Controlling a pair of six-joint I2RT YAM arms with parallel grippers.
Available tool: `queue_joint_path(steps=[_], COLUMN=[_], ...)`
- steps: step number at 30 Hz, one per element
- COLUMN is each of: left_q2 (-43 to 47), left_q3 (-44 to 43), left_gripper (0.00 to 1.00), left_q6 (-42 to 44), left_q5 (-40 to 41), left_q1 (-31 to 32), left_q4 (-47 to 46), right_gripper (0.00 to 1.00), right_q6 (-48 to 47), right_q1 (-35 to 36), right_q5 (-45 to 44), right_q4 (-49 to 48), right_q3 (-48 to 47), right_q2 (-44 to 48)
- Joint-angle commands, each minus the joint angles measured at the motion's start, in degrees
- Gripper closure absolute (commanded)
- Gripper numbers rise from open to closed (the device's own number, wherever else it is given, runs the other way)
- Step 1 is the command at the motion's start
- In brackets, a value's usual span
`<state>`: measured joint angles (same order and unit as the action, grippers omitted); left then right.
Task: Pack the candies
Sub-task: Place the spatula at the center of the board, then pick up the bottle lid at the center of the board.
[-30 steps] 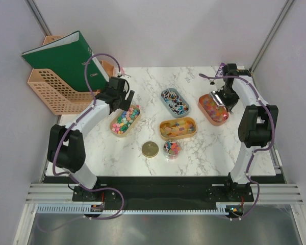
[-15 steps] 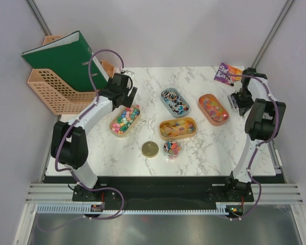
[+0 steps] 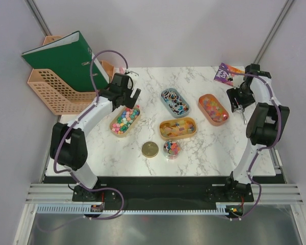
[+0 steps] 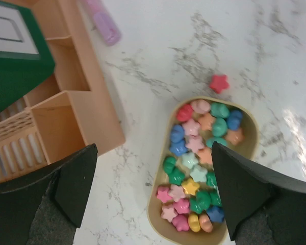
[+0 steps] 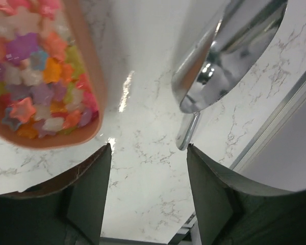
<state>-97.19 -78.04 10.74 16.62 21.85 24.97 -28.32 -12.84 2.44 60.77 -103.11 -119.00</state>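
1. The white marble table point(image 3: 143, 81) sits between plain grey walls and carries 4 oval trays, a small jar point(image 3: 171, 148) and a gold lid point(image 3: 150, 149).
2. A second ago the right gripper point(image 5: 148, 153) was shut on the silver scoop point(image 5: 229, 46) over the salmon tray point(image 5: 94, 87). It has since swung out past the tray's right end, and its jaws now stand apart with nothing between them. The scoop appears to lie on the table just beyond its fingertips.
3. My reading is that scooping is paused or finished, so the right arm is free for another job.
4. The right arm is folded high with its wrist pointing down, beside the tray and not over it.
5. The left gripper point(image 4: 153, 153) hovers fully spread and empty above the tan tray point(image 4: 251, 148), arm reaching forward.
6. The candies point(image 4: 196, 173) fill that tray. More lie in the other trays and the jar, and 1 red star point(image 4: 219, 81) lies loose on the table.
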Motion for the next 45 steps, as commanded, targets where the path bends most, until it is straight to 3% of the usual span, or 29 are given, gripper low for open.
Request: queue_joint_path(steps=[1, 3, 5, 9, 10, 11, 19, 26, 45], left_q2=[7.8, 11.6, 13.3, 16.8, 16.8, 16.3, 10.8, 12.1, 0.6], left_q3=[4.5, 10.2, 14.0, 22.6, 23.5, 23.9, 20.8, 25.0, 20.4], left_gripper=[0.00, 0.02, 0.02, 0.00, 0.00, 0.00, 0.02, 0.00, 0.00], left_q6=[9.8, 15.1, 18.8, 27.5, 28.0, 27.9, 27.7, 36.1, 34.1], left_q5=[-16.4, -28.8, -34.9, -38.1, -38.3, -37.6, -42.0, -45.4, -36.0], left_q1=[0.3, 0.7, 2.5, 7.5, 9.2, 9.8, 11.6, 13.8, 19.8], left_q4=[-0.5, 0.2, 1.1, 2.5, 1.9, 1.7, 3.9, 4.3, 1.5], right_gripper=[0.33, 0.32, 0.29, 0.25, 0.17, 0.02, 0.02, 0.02, 0.02], right_q6=[-7.1, -10.3, -12.5, -12.7, -12.3, -11.8, -13.2, -14.8, -20.5], right_q1=[0.7, 1.1, 1.9, 4.2, 4.5, 4.6, 5.7, 5.9, 6.5], right_q5=[10.6, 15.1, 18.9, 24.5, 25.1, 25.4, 26.7, 28.8, 30.4], right_q4=[-1.0, -3.5, -3.8, -3.4, -3.5, -3.7, -4.3, -4.6, -4.5], right_q3=[4.7, 10.3, 13.0, 17.3, 17.9, 18.3, 21.5, 26.4, 29.8], right_q2=[13.1, 16.5, 20.3, 23.2, 24.0, 24.4, 29.1, 31.4, 32.4])
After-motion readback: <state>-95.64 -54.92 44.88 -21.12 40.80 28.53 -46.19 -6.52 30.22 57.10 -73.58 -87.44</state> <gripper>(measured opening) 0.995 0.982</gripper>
